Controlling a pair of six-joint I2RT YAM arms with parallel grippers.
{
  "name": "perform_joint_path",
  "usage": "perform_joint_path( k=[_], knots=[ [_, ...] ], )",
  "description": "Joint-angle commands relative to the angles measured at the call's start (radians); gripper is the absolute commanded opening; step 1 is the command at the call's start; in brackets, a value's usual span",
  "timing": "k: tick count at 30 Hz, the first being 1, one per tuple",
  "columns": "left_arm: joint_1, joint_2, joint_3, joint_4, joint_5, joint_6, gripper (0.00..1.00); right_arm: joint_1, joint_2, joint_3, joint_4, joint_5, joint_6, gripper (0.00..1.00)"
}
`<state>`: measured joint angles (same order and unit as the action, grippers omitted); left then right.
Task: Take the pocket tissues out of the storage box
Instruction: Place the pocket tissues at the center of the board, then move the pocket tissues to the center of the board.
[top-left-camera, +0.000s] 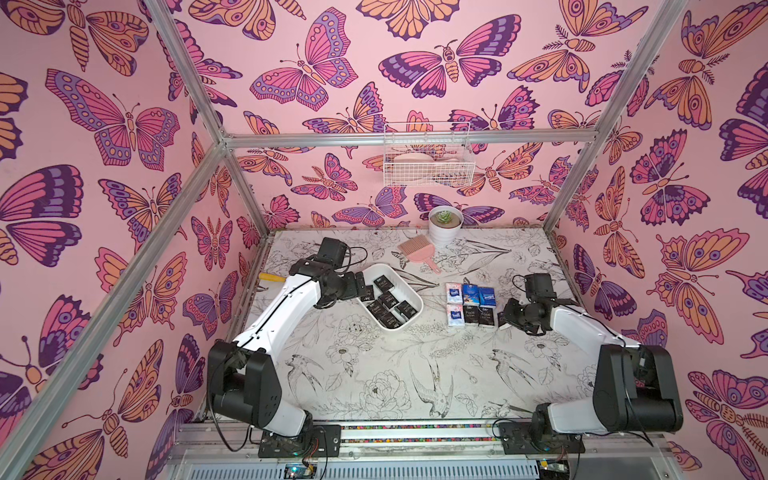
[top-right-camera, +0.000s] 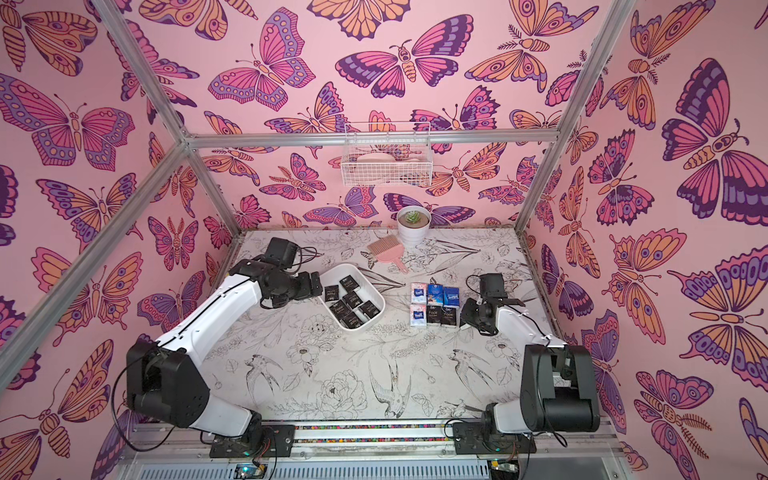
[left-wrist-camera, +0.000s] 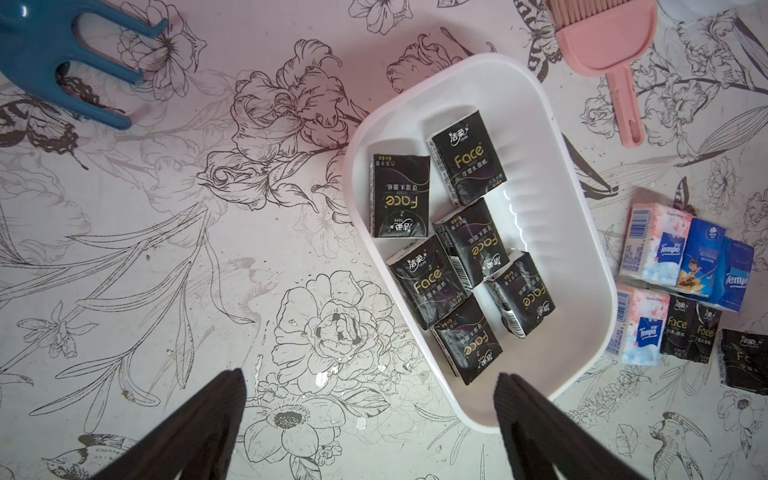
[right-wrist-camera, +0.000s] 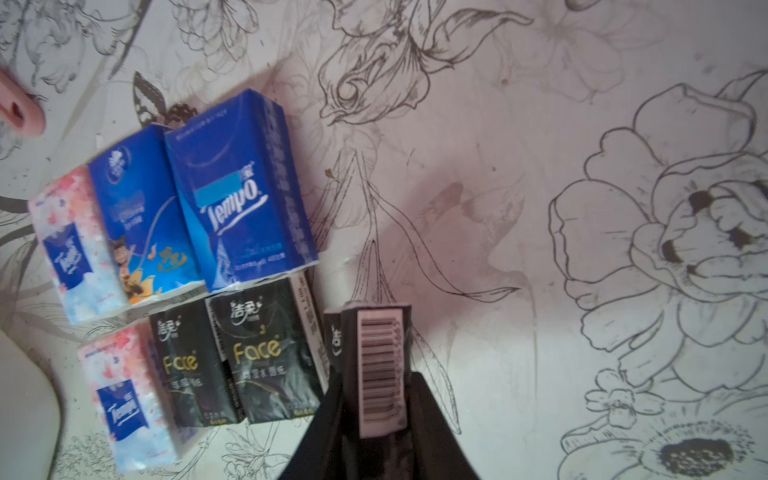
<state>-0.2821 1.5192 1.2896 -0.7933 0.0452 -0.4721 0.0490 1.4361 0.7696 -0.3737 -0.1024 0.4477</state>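
Six black pocket tissues left in the storage box, frame centre. Right pincer clamps one packet edge-on; left pincer wide. They look light, squashy, slick, so I'd pinch across the short sides.

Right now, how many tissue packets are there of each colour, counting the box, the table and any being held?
Black packets: 9, with 6 in the box
Blue packets: 2
White-pink packets: 2
Total: 13
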Motion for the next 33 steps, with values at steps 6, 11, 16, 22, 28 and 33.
perform_joint_path(
  k=[6,11,16,22,28,33],
  knots=[
    [-0.005,0.011,0.015,-0.021,-0.010,0.013,1.00,-0.026,0.068,0.008,-0.013,0.046,-0.045,0.33],
    [-0.005,0.011,0.022,-0.021,-0.005,0.015,1.00,-0.029,0.051,0.022,-0.055,0.091,-0.048,0.47],
    [-0.005,0.006,0.027,-0.024,-0.003,0.017,1.00,-0.030,0.028,0.051,-0.109,0.143,-0.056,0.53],
    [-0.005,0.001,0.026,-0.027,-0.003,0.020,1.00,-0.031,0.038,0.058,-0.131,0.175,-0.066,0.52],
    [-0.006,-0.002,0.029,-0.030,-0.004,0.024,1.00,-0.040,0.091,0.066,-0.126,0.173,-0.092,0.43],
    [-0.005,0.001,0.033,-0.031,-0.007,0.024,1.00,-0.041,0.182,0.104,-0.132,0.118,-0.151,0.36]
  ],
)
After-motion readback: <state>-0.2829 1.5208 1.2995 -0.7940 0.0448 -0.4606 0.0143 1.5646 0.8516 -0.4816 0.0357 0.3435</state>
